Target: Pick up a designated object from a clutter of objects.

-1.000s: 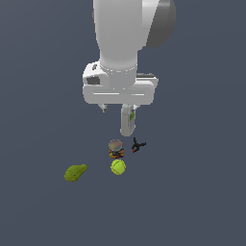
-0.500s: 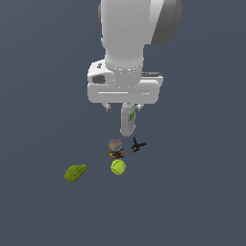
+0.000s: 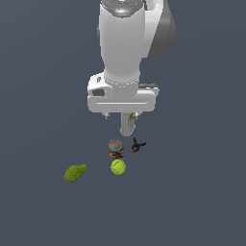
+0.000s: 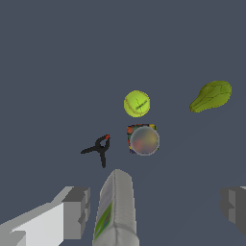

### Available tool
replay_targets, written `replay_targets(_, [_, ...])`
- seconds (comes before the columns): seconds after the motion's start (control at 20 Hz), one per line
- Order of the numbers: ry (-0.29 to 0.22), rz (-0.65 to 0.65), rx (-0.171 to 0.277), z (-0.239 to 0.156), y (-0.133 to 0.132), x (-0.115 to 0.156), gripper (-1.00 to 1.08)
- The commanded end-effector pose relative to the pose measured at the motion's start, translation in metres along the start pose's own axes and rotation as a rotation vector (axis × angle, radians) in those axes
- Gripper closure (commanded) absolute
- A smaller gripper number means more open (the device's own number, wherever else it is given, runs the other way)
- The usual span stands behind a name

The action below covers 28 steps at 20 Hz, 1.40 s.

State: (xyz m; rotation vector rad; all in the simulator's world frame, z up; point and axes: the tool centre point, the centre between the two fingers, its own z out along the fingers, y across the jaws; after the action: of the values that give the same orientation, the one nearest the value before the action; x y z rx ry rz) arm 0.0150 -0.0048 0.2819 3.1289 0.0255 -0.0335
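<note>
The flat dark grey floor (image 3: 202, 202) runs past every edge of the exterior view, with lots of open room all around the small cluster of things.

The big white robot arm (image 3: 127, 43) hangs straight down from 12 o'clock, wrist pointing at the floor. Its gripper (image 4: 153, 206) is spread wide, with one grey finger (image 4: 77, 207) on each side of the wrist view. It holds nothing and touches nothing.

The tall white bottle with a green label (image 3: 128, 124) stands upright under the hand, between the fingers.

The green lumpy leaf-like thing (image 3: 75, 172) lies well apart, at 8 o'clock from the can.

The yellow-green ball (image 3: 118, 166) sits just beside the can at 6 o'clock.

The small short can with a grey metal top and a dark speckled label (image 3: 116, 148) stands upright in the middle of the cluster, near the bottle.

The tiny black-and-red clamp (image 3: 138, 145) lies at 3 o'clock from the can.
</note>
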Motion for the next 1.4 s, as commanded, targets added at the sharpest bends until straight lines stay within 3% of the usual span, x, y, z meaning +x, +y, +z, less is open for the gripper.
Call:
replay_targets(0.0, [0.001,-0.011,0.002,0.015,0.002,0.003,-0.92])
replay_targets(0.75, [0.018,-0.103,0.011,0.142,0.023,0.011,-0.92])
replay_targets(1.35, [0.021,-0.125,0.011,0.173,0.028,0.007,-0.92])
